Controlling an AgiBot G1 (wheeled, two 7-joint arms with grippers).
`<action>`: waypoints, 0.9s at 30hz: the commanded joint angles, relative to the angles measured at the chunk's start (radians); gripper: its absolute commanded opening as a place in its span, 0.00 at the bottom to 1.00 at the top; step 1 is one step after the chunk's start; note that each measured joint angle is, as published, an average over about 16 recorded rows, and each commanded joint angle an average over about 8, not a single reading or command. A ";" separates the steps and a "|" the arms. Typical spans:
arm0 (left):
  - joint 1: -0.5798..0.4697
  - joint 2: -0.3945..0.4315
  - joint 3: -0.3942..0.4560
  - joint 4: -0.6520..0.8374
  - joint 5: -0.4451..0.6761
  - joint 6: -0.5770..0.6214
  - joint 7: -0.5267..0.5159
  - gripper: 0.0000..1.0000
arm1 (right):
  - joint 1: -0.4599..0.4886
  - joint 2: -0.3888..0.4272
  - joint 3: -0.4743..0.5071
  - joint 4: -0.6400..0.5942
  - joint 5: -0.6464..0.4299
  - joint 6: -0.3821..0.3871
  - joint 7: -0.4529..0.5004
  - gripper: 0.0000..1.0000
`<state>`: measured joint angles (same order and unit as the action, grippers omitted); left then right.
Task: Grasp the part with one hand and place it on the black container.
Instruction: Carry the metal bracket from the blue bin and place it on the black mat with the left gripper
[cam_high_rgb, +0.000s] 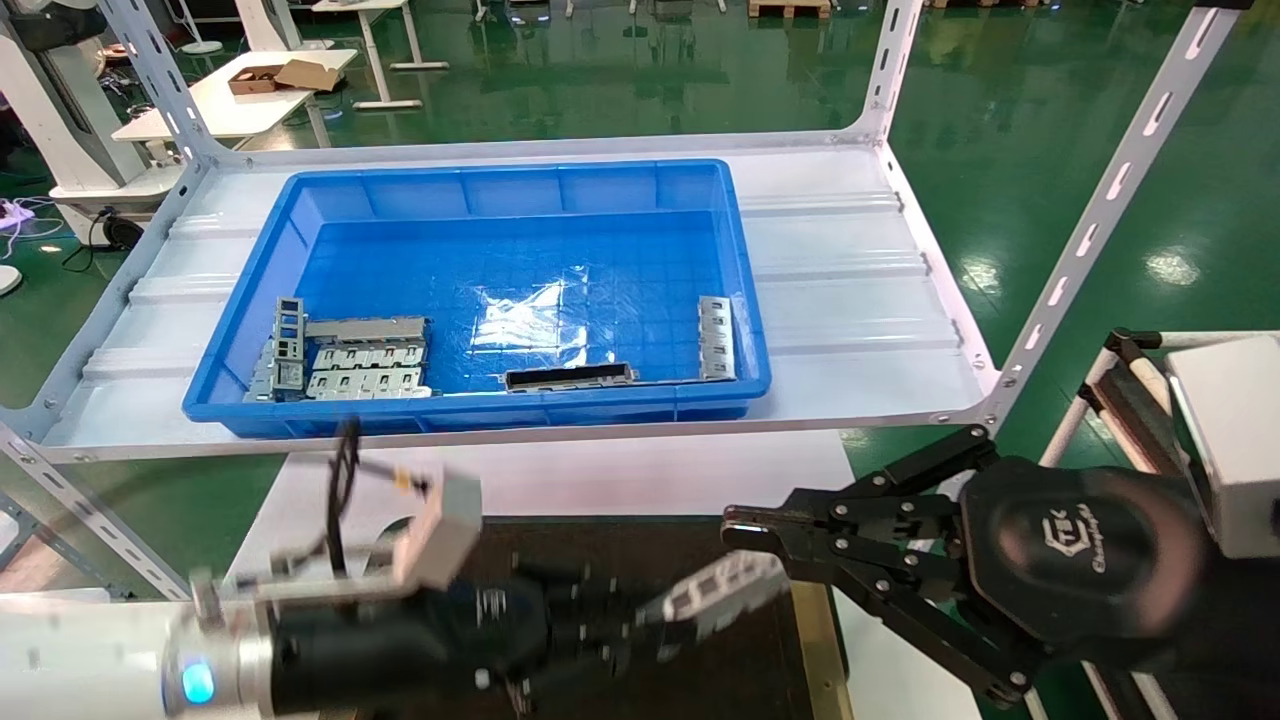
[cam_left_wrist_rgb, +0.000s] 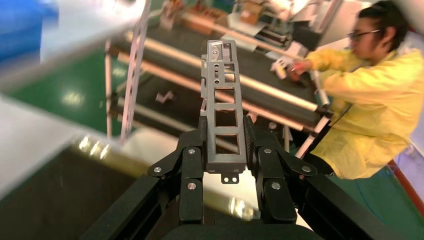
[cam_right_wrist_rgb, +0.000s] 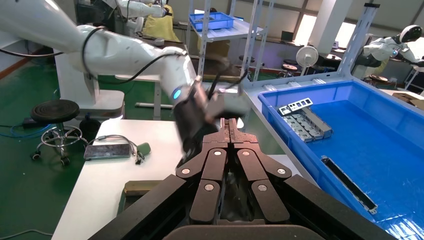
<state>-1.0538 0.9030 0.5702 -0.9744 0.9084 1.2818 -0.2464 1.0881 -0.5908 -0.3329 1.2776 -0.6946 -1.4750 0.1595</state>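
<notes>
The left gripper (cam_left_wrist_rgb: 225, 145), low in the head view's lower centre, is clamped on 1 end of the part (cam_left_wrist_rgb: 220, 107), its 2 fingers (cam_left_wrist_rgb: 191, 167) pinching the long folded edges so that most of the bracket juts out past the tips. In the head view the part (cam_high_rgb: 712, 592) hangs over the black container (cam_high_rgb: 740, 660) at the bottom of the frame, not yet resting on it. Thin sheet metal with cut-outs like this is probably light and stiff, but smooth and likely to pivot when gripped so near 1 end; the folded edges give the surest hold. The right gripper (cam_high_rgb: 745, 530) sits at the lower right, just beside the part, its fingers (cam_right_wrist_rgb: 229, 131) closed together on nothing. The blue bin (cam_high_rgb: 480, 410) behind holds other metal pieces.
</notes>
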 joint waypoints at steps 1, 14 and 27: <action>0.065 -0.022 0.000 -0.050 0.003 -0.049 -0.016 0.00 | 0.000 0.000 0.000 0.000 0.000 0.000 0.000 0.00; 0.434 -0.040 0.004 -0.323 0.103 -0.645 -0.147 0.00 | 0.000 0.000 0.000 0.000 0.000 0.000 0.000 0.00; 0.480 0.085 0.106 -0.280 0.215 -1.042 -0.327 0.00 | 0.000 0.000 -0.001 0.000 0.000 0.000 0.000 0.00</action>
<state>-0.5754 0.9822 0.6757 -1.2560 1.1171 0.2516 -0.5706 1.0883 -0.5905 -0.3336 1.2776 -0.6941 -1.4747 0.1592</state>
